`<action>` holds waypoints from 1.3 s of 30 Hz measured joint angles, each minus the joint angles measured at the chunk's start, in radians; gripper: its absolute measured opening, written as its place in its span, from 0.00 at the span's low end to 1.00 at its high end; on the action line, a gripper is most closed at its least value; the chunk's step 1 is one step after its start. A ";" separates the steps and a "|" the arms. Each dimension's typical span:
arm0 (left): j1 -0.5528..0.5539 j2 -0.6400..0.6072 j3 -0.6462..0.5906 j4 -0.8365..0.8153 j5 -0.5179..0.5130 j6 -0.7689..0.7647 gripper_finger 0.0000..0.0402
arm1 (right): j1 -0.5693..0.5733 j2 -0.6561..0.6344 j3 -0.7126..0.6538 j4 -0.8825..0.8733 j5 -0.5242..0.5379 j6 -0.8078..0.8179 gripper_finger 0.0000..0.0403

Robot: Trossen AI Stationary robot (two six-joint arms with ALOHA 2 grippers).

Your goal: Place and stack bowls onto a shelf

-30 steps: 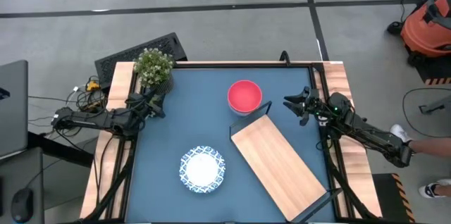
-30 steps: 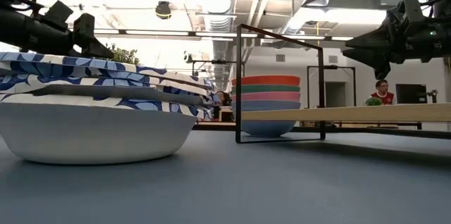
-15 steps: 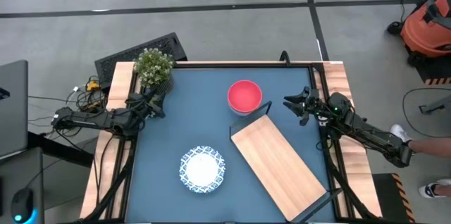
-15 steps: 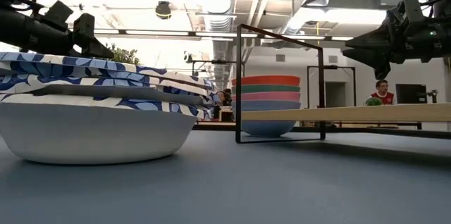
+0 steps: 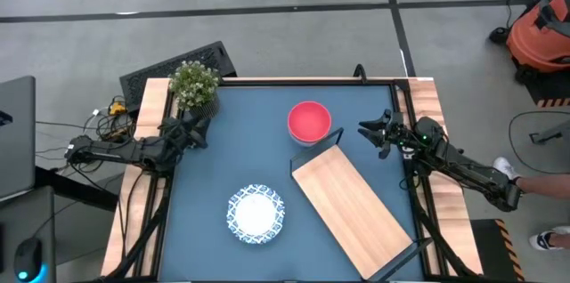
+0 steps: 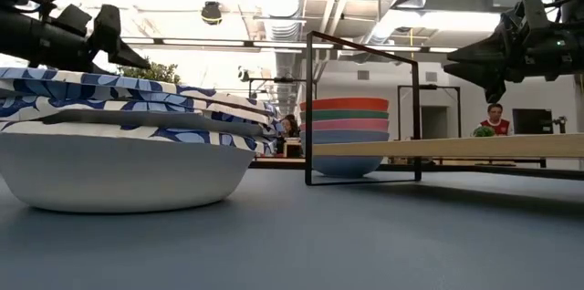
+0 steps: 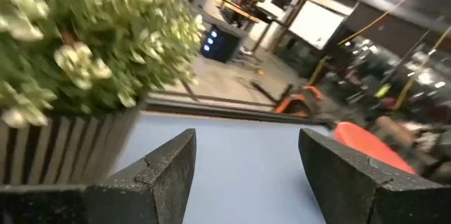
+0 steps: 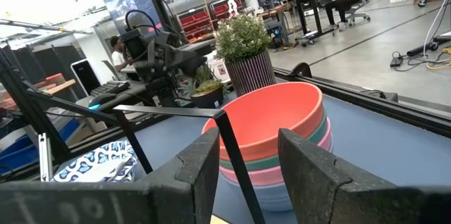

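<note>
A stack of plain bowls (image 5: 309, 121), red on top, stands with its bottom bowl on the blue table, just beyond the shelf's framed end; it also shows in the low view (image 6: 345, 130) and the right wrist view (image 8: 275, 132). The shelf (image 5: 352, 212) is a light-wood board lying slantwise, with a black wire frame (image 6: 310, 108) at its far end. Stacked blue-and-white patterned bowls (image 5: 256, 214) sit near the front left. My left gripper (image 5: 198, 127) hovers open at the table's left edge beside the plant. My right gripper (image 5: 365, 129) hovers open at the right edge, pointing toward the plain bowls.
A potted plant (image 5: 194, 83) stands at the table's far left corner, right by my left gripper (image 7: 246, 168). An orange vacuum (image 5: 541, 25) is on the floor beyond the right side. People sit in the room behind (image 6: 495, 119).
My left gripper has rolled a little about the line it points along, staying in place and open. Bowls, shelf and right arm have kept still.
</note>
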 joint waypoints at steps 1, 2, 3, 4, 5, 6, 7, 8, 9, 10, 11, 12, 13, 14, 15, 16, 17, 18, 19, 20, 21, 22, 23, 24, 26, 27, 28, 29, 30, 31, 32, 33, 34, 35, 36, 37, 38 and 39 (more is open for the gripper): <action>0.000 0.000 0.000 0.000 0.011 -0.015 0.59 | 0.000 0.000 0.000 0.000 0.000 0.000 0.42; 0.000 0.000 0.000 0.001 0.015 -0.019 0.59 | 0.000 0.000 0.000 0.000 0.000 0.000 0.42; 0.000 0.000 0.000 0.001 0.015 -0.019 0.59 | 0.000 0.000 0.000 0.000 0.000 0.000 0.42; 0.000 0.000 0.000 0.001 0.015 -0.019 0.59 | 0.000 0.000 0.000 0.000 0.000 0.000 0.42; 0.000 0.000 0.000 0.001 0.014 -0.019 0.59 | 0.000 0.000 0.000 0.000 0.000 0.000 0.42; 0.000 0.000 0.000 0.001 0.014 -0.019 0.59 | 0.000 0.000 0.000 0.000 0.000 0.000 0.42; 0.000 0.000 0.000 0.001 0.014 -0.019 0.59 | 0.000 0.000 0.000 0.000 0.000 0.000 0.42; 0.000 0.000 0.000 0.001 0.014 -0.019 0.59 | 0.000 0.000 0.000 0.000 0.000 0.000 0.42; 0.000 0.000 0.000 0.001 0.014 -0.019 0.59 | 0.000 0.000 0.000 0.000 0.000 0.000 0.42; 0.000 0.000 0.000 0.001 0.014 -0.019 0.59 | 0.000 0.000 0.000 0.000 0.000 0.000 0.42; 0.000 0.000 0.000 0.001 0.014 -0.019 0.59 | 0.000 0.000 0.000 0.000 0.000 0.000 0.42; 0.000 0.000 0.000 0.001 0.014 -0.019 0.59 | 0.000 0.000 0.000 0.000 0.000 0.000 0.42; 0.000 0.000 0.000 0.001 0.012 -0.019 0.59 | 0.000 0.000 0.000 0.000 0.000 0.000 0.42; 0.000 0.000 0.000 0.001 0.011 -0.019 0.59 | 0.000 0.000 0.000 0.000 0.000 0.000 0.42; 0.000 0.000 0.000 0.001 0.010 -0.019 0.59 | 0.000 0.000 0.000 0.000 0.000 0.000 0.42; 0.000 0.000 0.000 0.000 0.011 -0.019 0.59 | 0.000 0.000 0.000 0.000 0.000 0.000 0.42; 0.000 0.000 0.000 0.001 0.011 -0.019 0.59 | 0.000 0.000 0.000 0.000 0.000 0.000 0.42; 0.000 0.000 0.000 0.000 0.009 -0.019 0.59 | 0.000 0.000 0.000 0.000 0.000 0.000 0.42; 0.000 0.000 0.000 0.000 0.005 -0.019 0.59 | 0.000 0.000 0.000 0.000 0.000 0.000 0.42; 0.000 0.000 0.000 0.000 0.006 -0.019 0.59 | 0.000 0.000 0.000 0.000 0.000 0.000 0.42; 0.000 0.000 0.000 0.001 0.015 -0.020 0.59 | 0.000 0.000 0.000 0.000 0.000 0.000 0.42; 0.000 0.000 0.000 0.003 0.032 -0.026 0.59 | 0.000 0.000 0.000 0.000 0.000 0.000 0.42; 0.000 0.000 0.000 0.005 0.048 -0.031 0.59 | 0.000 0.000 0.000 0.000 0.000 0.000 0.42; 0.000 0.001 0.000 0.006 0.061 -0.040 0.59 | 0.000 0.000 0.000 0.000 0.000 0.000 0.42; 0.000 0.002 0.000 0.009 0.086 -0.071 0.59 | 0.000 0.000 0.000 0.000 0.000 0.000 0.42; 0.000 0.001 0.000 0.011 0.098 -0.091 0.59 | 0.000 0.000 0.000 0.000 0.000 0.000 0.42; 0.000 0.001 0.000 0.012 0.112 -0.109 0.59 | 0.000 0.000 0.000 0.000 0.000 0.000 0.42; 0.000 0.001 0.000 0.014 0.128 -0.126 0.59 | 0.000 0.000 0.000 0.000 0.000 0.000 0.42; 0.000 0.001 0.000 0.016 0.146 -0.141 0.59 | 0.000 0.000 0.000 0.000 0.000 0.000 0.42; 0.000 0.001 0.000 0.019 0.165 -0.158 0.59 | 0.000 0.000 0.000 0.000 0.000 0.000 0.42; 0.000 0.001 0.000 0.024 0.189 -0.171 0.59 | 0.000 0.000 0.000 0.000 0.000 0.000 0.42; 0.000 0.001 0.000 0.036 0.215 -0.180 0.59 | 0.000 0.000 0.000 0.000 0.000 0.000 0.42; 0.000 0.001 0.000 0.054 0.245 -0.185 0.59 | 0.000 0.000 0.000 0.000 0.000 0.000 0.42; 0.000 0.001 0.000 0.073 0.277 -0.187 0.59 | 0.000 0.000 0.000 0.000 0.000 0.000 0.42; 0.000 0.001 0.000 0.095 0.314 -0.186 0.59 | 0.000 0.000 0.000 0.000 0.000 0.000 0.42; 0.000 0.001 0.000 0.114 0.356 -0.186 0.59 | 0.000 0.000 0.000 0.000 0.000 0.000 0.42; 0.000 0.001 0.000 0.136 0.400 -0.192 0.59 | 0.000 0.000 0.000 0.000 0.000 0.000 0.42; 0.000 0.001 0.000 0.161 0.439 -0.207 0.59 | 0.000 0.000 0.000 0.000 0.000 0.000 0.42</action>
